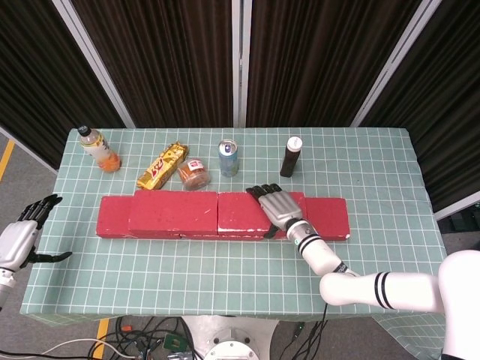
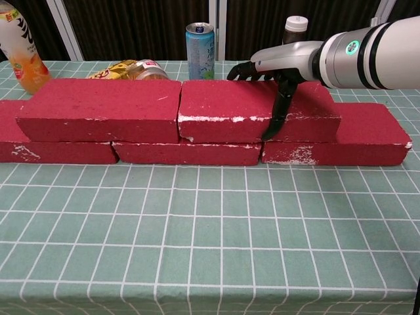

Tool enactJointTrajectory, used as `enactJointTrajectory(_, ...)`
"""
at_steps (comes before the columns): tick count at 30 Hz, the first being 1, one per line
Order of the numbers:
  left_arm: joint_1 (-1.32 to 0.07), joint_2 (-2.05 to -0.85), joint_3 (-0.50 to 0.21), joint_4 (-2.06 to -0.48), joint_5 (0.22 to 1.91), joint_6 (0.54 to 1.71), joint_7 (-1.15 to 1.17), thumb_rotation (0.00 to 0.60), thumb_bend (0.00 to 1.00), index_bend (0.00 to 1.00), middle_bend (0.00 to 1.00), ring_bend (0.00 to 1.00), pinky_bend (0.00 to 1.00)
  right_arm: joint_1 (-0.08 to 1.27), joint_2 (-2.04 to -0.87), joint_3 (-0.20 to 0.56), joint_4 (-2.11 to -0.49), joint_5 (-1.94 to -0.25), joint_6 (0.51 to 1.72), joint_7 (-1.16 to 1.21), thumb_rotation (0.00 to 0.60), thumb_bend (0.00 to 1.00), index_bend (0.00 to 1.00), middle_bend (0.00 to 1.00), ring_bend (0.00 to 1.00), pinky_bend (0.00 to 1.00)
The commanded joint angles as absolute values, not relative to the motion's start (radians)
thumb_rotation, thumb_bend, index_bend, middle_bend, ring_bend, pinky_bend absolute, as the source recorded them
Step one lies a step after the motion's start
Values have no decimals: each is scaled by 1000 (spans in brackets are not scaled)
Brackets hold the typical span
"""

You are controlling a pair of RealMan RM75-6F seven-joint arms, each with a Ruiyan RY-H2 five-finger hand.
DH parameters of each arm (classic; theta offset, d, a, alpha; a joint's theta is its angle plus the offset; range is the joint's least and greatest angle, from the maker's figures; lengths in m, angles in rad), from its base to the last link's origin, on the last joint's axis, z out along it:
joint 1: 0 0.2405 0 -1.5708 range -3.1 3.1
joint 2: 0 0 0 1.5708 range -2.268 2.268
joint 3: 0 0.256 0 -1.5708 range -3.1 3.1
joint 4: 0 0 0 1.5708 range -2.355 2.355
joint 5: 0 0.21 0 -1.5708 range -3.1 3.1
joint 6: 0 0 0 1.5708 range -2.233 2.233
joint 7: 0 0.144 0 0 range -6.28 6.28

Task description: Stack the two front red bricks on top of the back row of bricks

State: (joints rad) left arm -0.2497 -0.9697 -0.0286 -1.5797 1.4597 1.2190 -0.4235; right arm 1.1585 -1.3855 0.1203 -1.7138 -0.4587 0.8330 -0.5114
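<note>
Two red bricks sit on top of the back row now: the left upper brick (image 2: pixel 98 108) and the right upper brick (image 2: pixel 259 108), end to end, their inner ends almost touching. Each one bridges a joint in the lower row of bricks (image 2: pixel 187 152), which shows beneath and beyond them at both ends. The brick faces are matte red, scuffed white along the edges, with a chalky line on the front lip of the right upper brick.

The right hand (image 1: pixel 277 206) lies palm-down on the right upper brick, fingers (image 2: pixel 244 71) stretched over its far edge and the thumb hooked down its front face, letting it go. The left hand (image 1: pixel 21 238) hangs off the table's left edge, well away from the bricks, fingers spread, holding nothing.

Behind the right upper brick stand a blue drink can (image 2: pixel 199 49) and a dark white-capped bottle (image 1: pixel 291 156). Behind the left upper brick are a small jar (image 1: pixel 194 174), a gold snack packet (image 1: pixel 162 166) and, further left, an orange juice bottle (image 2: pixel 20 49), all on the green checked tablecloth (image 2: pixel 210 243).
</note>
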Motion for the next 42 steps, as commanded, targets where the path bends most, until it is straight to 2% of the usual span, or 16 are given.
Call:
enactJointTrajectory(1,-249,-969,-29,-1579,1460,1219,-425,600,0,0,0,0,0,1160,-1383,122,-1718,-459,836,-509,600,0,0,0,0,0)
enactJointTrajectory(11,-247,-964,-26,-1583,1466,1222,-430,600,0,0,0,0,0,1150,-1344,124,-1766,-470,858,-495,600,0,0,0,0,0)
enactJointTrajectory(17,-247,-959,-25,-1589,1469,1225,-429,600,0,0,0,0,0,1114,-1245,130,-1860,-518,858,-452,600,0,0,0,0,0)
enactJointTrajectory(22,-246,-961,-28,-1594,1470,1232,-417,600,0,0,0,0,0,1037,-1133,119,-1961,-636,918,-407,600,0,0,0,0,0)
enactJointTrajectory(26,-241,-967,-31,-1594,1468,1248,-396,600,0,0,0,0,0,930,-1047,88,-2022,-801,1026,-368,600,0,0,0,0,0)
enactJointTrajectory(33,-200,-980,-29,-1595,1479,1329,-356,600,0,0,0,0,0,667,-960,-30,-2015,-1132,1285,-279,600,0,0,0,0,0)
enactJointTrajectory(37,-172,-996,-30,-1591,1491,1390,-319,600,0,0,0,0,0,542,-951,-103,-1966,-1236,1371,-248,600,0,0,0,0,0)
enactJointTrajectory(42,-140,-1012,-18,-1608,1495,1433,-220,600,0,0,0,0,0,396,-986,-159,-1858,-1333,1474,-178,600,0,0,0,0,0)
